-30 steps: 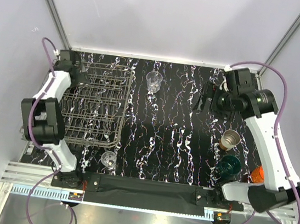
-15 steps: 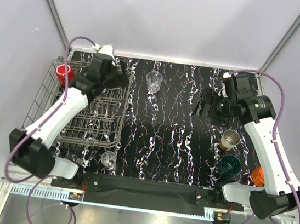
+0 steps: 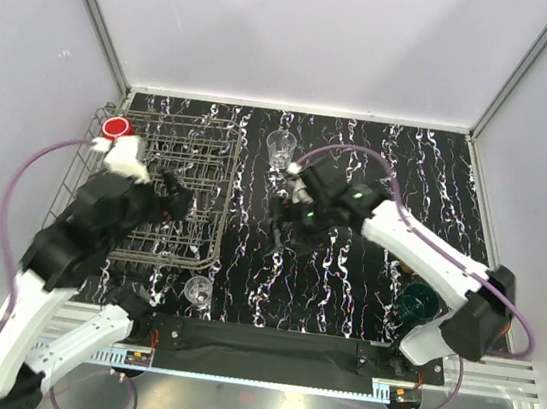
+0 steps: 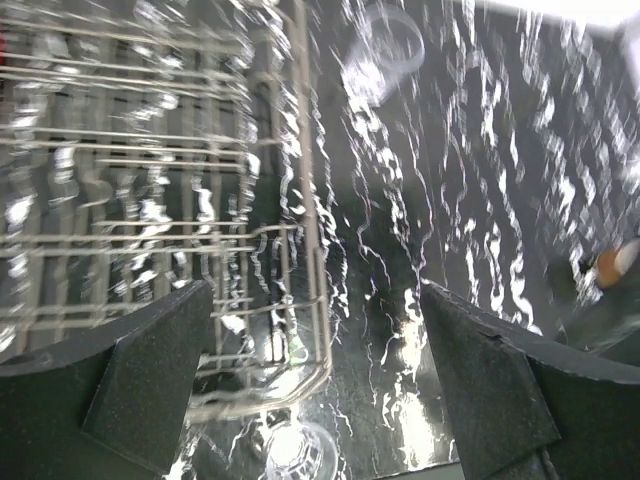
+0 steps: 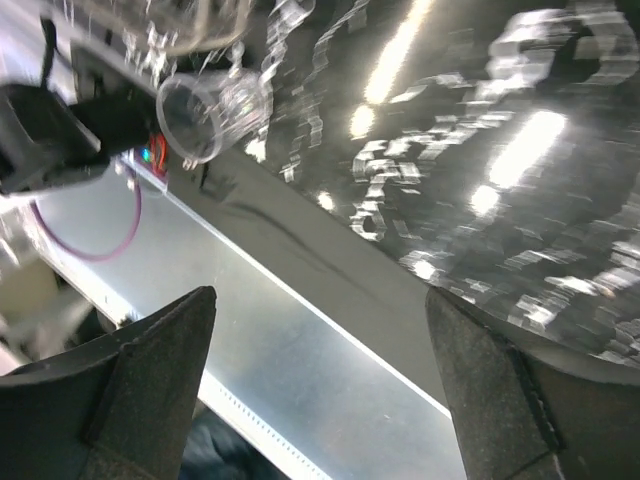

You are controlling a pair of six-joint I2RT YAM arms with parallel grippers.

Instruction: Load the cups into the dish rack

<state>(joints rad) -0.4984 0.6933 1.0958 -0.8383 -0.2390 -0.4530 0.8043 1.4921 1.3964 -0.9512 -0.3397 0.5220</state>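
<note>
The grey wire dish rack (image 3: 98, 156) stands at the table's left, with the red cup (image 3: 115, 127) in its far left corner. One clear cup (image 3: 281, 148) stands at the back middle and another (image 3: 198, 290) by the rack's near right corner. The dark green cup (image 3: 419, 302) is at the near right. The cream and orange cups are hidden by the right arm. My left gripper (image 3: 176, 197) is open and empty over the rack's right part; its view shows the rack (image 4: 150, 150) and both clear cups (image 4: 385, 45) (image 4: 295, 450). My right gripper (image 3: 285, 228) is open and empty over the table's middle; its view shows the near clear cup (image 5: 210, 110).
The table is black marble-patterned with white walls on three sides. A metal rail and shelf (image 3: 265, 345) run along the near edge, also in the right wrist view (image 5: 330, 330). The left arm's purple cable (image 3: 31, 168) loops over the rack's left side.
The left arm has drawn back from the rack's far left corner, leaving the red cup there, and hangs over the rack's right part. The right arm has swung from far right to the middle.
</note>
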